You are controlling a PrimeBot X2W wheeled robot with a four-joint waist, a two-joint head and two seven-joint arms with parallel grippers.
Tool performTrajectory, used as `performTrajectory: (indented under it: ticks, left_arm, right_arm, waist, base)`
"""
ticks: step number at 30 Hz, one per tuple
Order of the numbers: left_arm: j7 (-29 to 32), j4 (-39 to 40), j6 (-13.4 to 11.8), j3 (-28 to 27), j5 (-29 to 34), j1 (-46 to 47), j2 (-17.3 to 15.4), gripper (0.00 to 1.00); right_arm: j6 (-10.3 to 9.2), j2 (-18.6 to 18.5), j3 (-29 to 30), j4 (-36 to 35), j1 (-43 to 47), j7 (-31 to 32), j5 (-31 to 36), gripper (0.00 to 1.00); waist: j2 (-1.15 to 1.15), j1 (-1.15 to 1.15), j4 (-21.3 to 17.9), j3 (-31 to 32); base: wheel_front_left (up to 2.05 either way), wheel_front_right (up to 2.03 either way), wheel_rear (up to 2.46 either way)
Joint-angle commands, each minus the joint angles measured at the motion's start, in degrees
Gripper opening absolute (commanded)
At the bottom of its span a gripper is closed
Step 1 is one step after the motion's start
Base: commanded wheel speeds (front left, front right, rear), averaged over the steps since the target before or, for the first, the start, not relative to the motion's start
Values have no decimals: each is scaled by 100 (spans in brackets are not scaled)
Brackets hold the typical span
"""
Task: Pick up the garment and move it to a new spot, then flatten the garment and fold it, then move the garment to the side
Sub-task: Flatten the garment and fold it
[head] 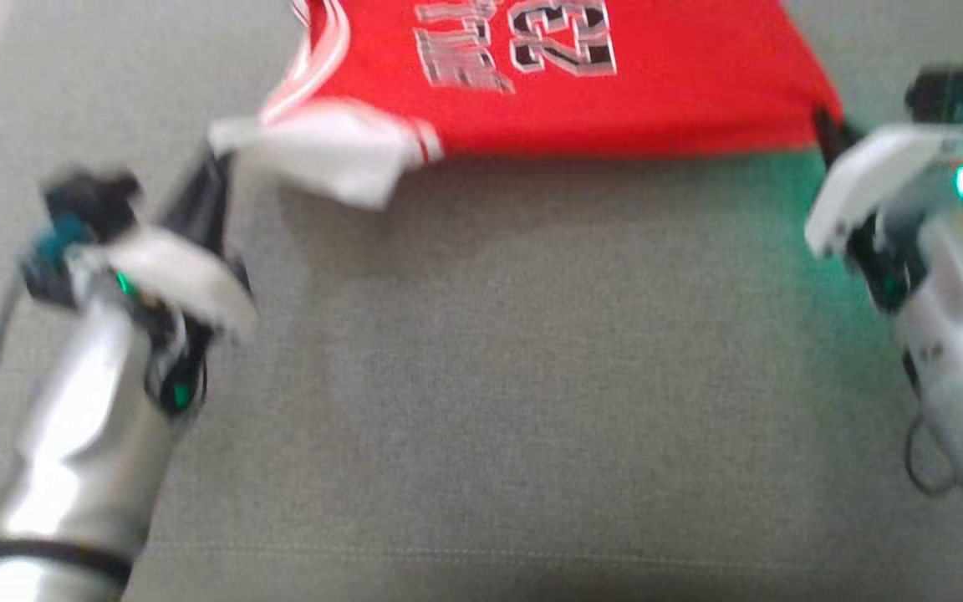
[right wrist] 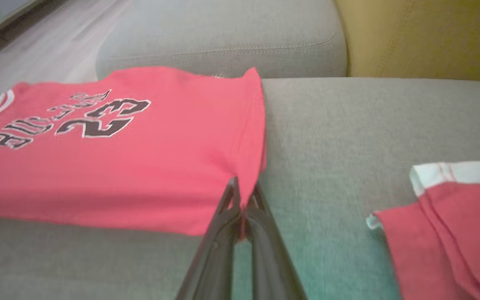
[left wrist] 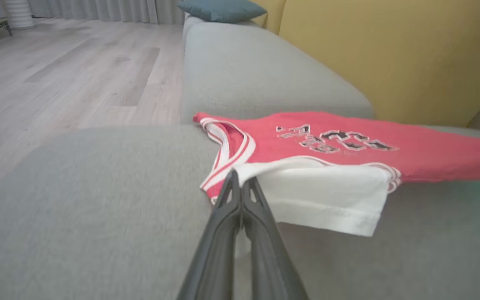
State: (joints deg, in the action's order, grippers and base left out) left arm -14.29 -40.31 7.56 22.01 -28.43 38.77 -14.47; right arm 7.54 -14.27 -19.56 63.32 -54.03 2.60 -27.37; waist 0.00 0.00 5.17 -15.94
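Note:
The garment [head: 582, 92] is a red jersey with white trim, a black number and a white sleeve [head: 331, 159]. It is stretched above the grey sofa cushion [head: 481, 376], held at two near corners. My left gripper [head: 218, 163] is shut on the white sleeve corner, its dark fingers [left wrist: 240, 216] pinched together on the cloth [left wrist: 319, 196]. At the right, my right gripper [head: 826, 125] is shut on the red hem corner [right wrist: 248, 175]. The jersey's far part runs out of the head view's top.
A second red and white garment [right wrist: 452, 225] lies on the cushion at the right in the right wrist view. A yellow backrest [left wrist: 390, 50] rises behind the seat. Wooden floor [left wrist: 56, 75] lies past the sofa's edge, with a teal pillow [left wrist: 223, 9] further along.

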Motion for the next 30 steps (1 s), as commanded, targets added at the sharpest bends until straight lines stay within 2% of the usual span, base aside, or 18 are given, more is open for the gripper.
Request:
performTrajectory:
  ticks: [1,15,30]
  left_arm:
    - [-70,245,-9,-13,-43,-43,-405,0]
    - [109,1189,-8,1458,-302,-1675,-1291,0]
    - [905,2836,-143,1613,-716,-2903,-2205,0]
  right_arm:
    - [-5,-139,-229,-269,157,47,-101,0]
    - [-5,-1052,-1644,-1231,1881,1018,-1219,0]
    - [-5,-1928,-2422,-2692,2995,2612,-2438,0]
  waist:
    - [0,0,32,325]
    - [0,0,7,1542]
    - [0,0,-70,2069]
  base:
    - [0,0,0]
    - [0,0,0]
    - [0,0,0]
